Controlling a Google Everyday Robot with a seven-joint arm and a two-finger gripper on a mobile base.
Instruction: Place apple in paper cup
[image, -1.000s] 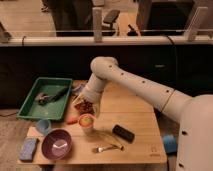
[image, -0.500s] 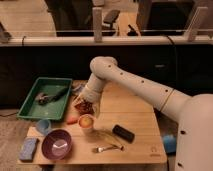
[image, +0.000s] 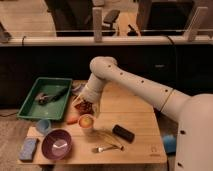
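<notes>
The apple (image: 86, 120) is a small round yellow-orange fruit. It sits in the mouth of the small whitish paper cup (image: 86, 127), which stands on the wooden table left of centre. My gripper (image: 90, 107) hangs at the end of the white arm, just above and behind the cup. It is close to the apple, and I cannot tell whether it touches it.
A reddish-brown container (image: 82, 106) with dark contents stands behind the cup, and an orange-red item (image: 72, 120) lies to its left. The table also holds a purple bowl (image: 56, 144), light-blue cup (image: 43, 126), blue sponge (image: 28, 149), green tray (image: 31, 105), black block (image: 123, 133) and small utensil (image: 106, 147).
</notes>
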